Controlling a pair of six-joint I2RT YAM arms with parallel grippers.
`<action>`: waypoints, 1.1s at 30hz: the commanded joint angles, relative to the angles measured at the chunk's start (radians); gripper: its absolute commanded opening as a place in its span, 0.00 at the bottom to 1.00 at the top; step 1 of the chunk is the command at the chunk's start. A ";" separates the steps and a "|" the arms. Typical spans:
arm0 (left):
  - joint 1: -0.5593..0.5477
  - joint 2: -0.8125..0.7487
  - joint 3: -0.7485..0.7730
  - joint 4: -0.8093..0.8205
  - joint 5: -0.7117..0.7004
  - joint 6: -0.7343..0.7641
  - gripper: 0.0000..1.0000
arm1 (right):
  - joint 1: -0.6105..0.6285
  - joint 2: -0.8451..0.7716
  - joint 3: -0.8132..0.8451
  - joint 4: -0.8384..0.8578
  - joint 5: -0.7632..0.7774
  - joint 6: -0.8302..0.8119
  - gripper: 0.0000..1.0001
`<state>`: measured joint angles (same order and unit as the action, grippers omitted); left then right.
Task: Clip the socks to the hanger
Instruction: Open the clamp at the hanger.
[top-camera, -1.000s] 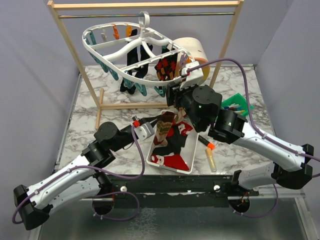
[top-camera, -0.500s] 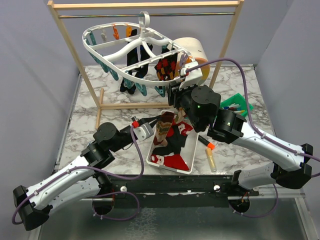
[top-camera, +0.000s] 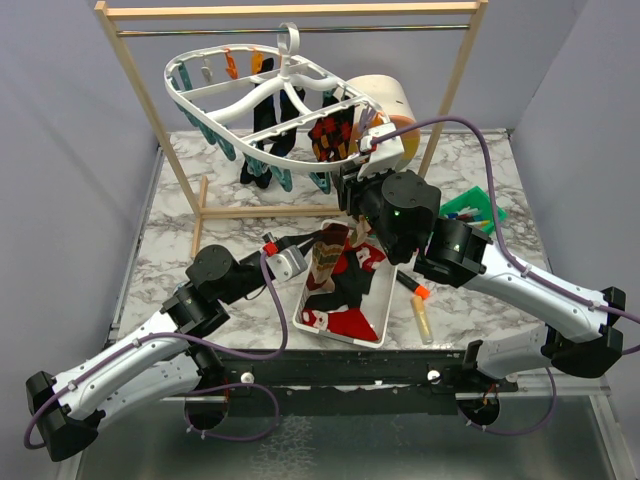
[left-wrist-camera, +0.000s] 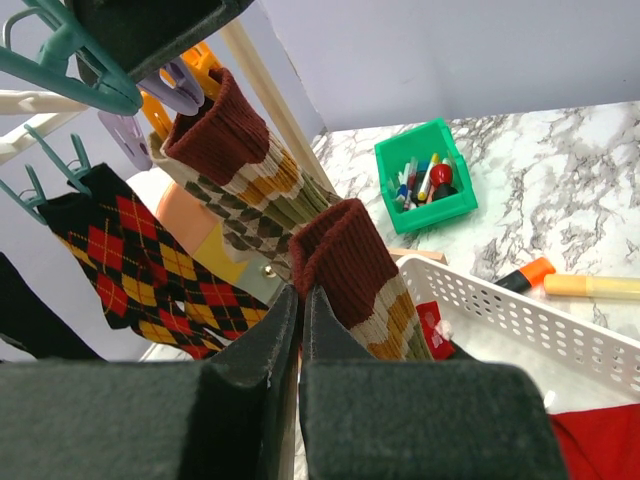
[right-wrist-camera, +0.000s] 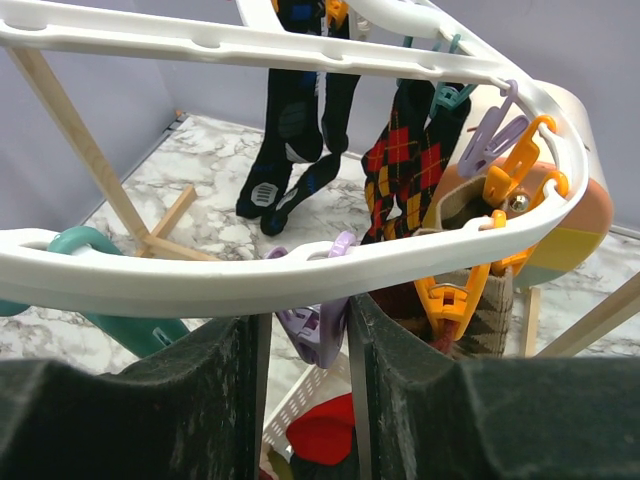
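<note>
The white oval hanger (top-camera: 200, 97) hangs from the wooden rack, with a black pair of socks (top-camera: 268, 130) and a red argyle sock (top-camera: 330, 135) clipped on. My left gripper (top-camera: 318, 243) is shut on the maroon cuff of a brown/tan argyle sock (left-wrist-camera: 350, 265), held up over the basket. A matching sock (left-wrist-camera: 225, 150) hangs from an orange clip (right-wrist-camera: 450, 300). My right gripper (right-wrist-camera: 305, 325) is under the hanger rim (right-wrist-camera: 200, 275), its fingers closed around a purple clip (right-wrist-camera: 320, 330). It also shows in the top view (top-camera: 352, 185).
A white basket (top-camera: 378, 325) below holds red and black socks. A green bin (top-camera: 478, 208) of pens, an orange marker (top-camera: 415, 288) and a yellow tube (top-camera: 423, 320) lie to the right. The wooden rack's post (top-camera: 150, 110) and a pastel round object (top-camera: 385, 100) stand behind.
</note>
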<state>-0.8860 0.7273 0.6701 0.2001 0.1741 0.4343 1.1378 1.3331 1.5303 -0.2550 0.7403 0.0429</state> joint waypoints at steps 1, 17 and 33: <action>-0.004 -0.007 -0.011 0.026 -0.010 -0.008 0.00 | 0.007 -0.003 0.014 0.010 0.007 -0.002 0.24; -0.004 0.002 -0.011 0.071 -0.054 0.006 0.00 | 0.006 -0.034 -0.007 0.022 -0.017 0.016 0.00; -0.004 0.004 0.002 0.143 -0.130 0.062 0.00 | 0.006 -0.041 0.026 -0.002 -0.074 0.089 0.00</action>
<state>-0.8860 0.7296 0.6651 0.3035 0.0711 0.4725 1.1378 1.3079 1.5303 -0.2554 0.6941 0.1009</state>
